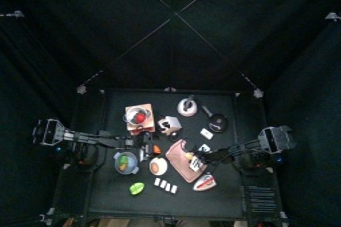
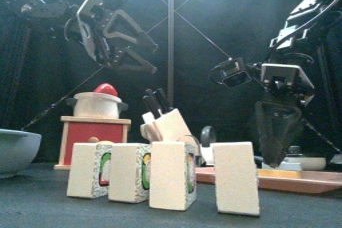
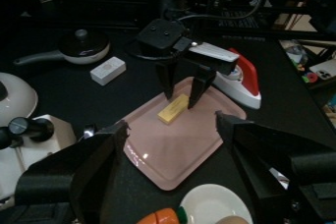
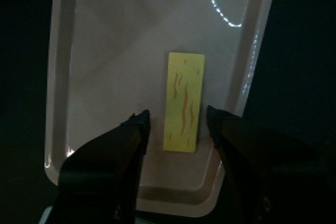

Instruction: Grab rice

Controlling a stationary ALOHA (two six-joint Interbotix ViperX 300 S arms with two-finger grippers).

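Note:
The rice appears to be the plain white blocks: one stands at the table's front [image 2: 234,177], another lies beside a black pan [image 3: 108,70]. My right gripper [image 4: 184,147] is open and points down over a pink tray [image 4: 92,81]. Its jaws straddle the near end of a yellow strip [image 4: 184,88] lying on that tray and hold nothing. The left wrist view shows the same right gripper [image 3: 184,83] just above the yellow strip [image 3: 174,109]. My left gripper [image 3: 178,169] is open and empty, held high at the tray's [image 3: 164,149] other side.
Three more upright blocks [image 2: 130,172] with coloured sides line the front edge. A white pot with a red piece of food in it on a red stand [image 2: 96,122] and a grey bowl [image 2: 16,150] stand at the left. A black pan [image 3: 82,49], a red and white piece [image 3: 246,79] and a white plate [image 3: 217,204] surround the tray.

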